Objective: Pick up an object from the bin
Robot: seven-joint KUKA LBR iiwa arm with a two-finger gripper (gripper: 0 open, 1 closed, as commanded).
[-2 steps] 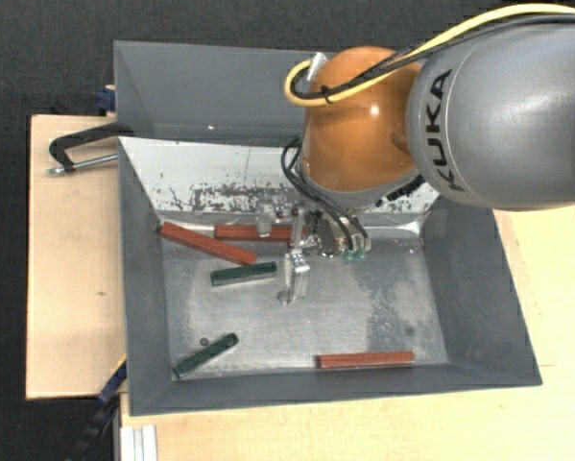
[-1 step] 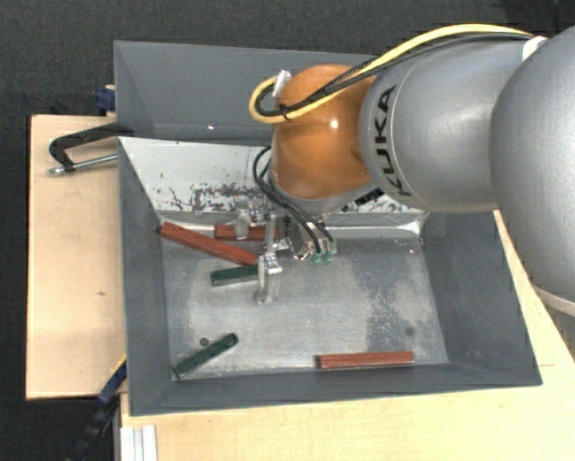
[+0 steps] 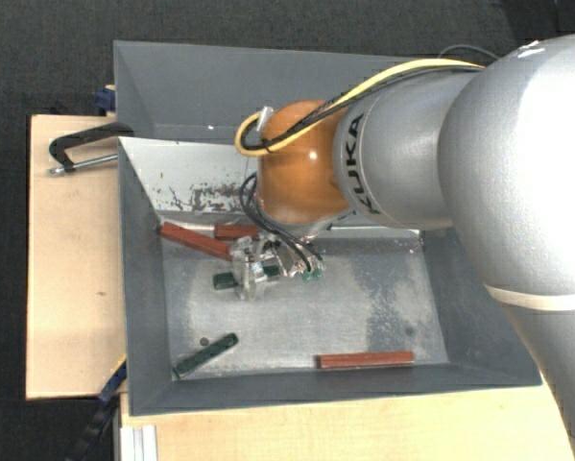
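Green block (image 3: 225, 279): small, dark, flat on the bin (image 3: 393, 305) floor, left of centre.
Gripper (image 3: 255, 274): low, just beside it; open or closed, cannot tell.
Red stick (image 3: 193, 239): close behind.

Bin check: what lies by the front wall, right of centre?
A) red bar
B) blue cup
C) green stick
A: the red bar lies flat along the front wall of the bin, right of centre, well apart from the gripper.
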